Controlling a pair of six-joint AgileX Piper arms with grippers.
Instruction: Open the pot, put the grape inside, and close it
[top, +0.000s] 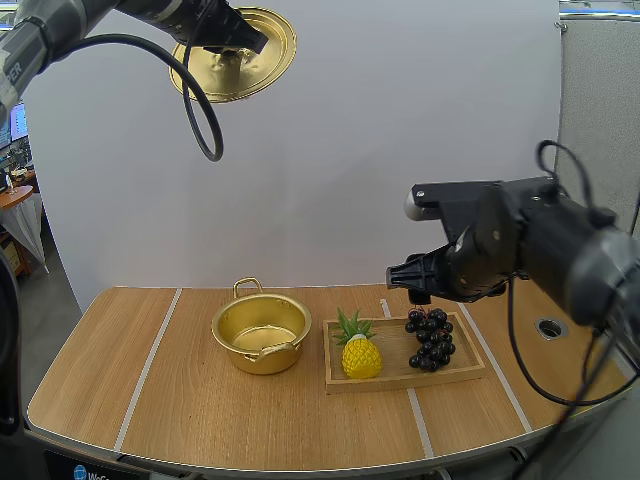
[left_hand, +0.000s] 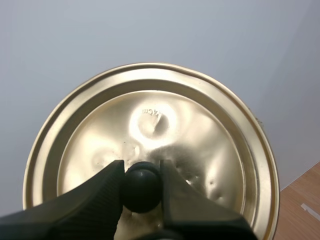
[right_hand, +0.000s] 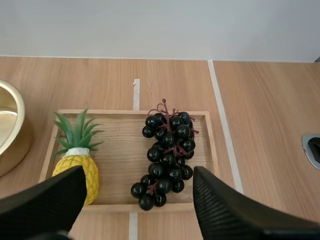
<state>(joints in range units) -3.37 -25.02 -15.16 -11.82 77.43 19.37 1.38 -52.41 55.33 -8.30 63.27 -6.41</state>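
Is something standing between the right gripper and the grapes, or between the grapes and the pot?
Nothing visible separates the open right gripper from the grapes below it. Between grapes and the open pot stands a pineapple, so the carry should probably pass above it. The left gripper holds the lid high.

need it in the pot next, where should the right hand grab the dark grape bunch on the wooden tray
Probably from straight above, pinching the bunch of black grapes across its wide middle, one finger each side. It lies flat along the wooden tray, stem toward the far edge, bare wood either side. The open right hand hangs over it.
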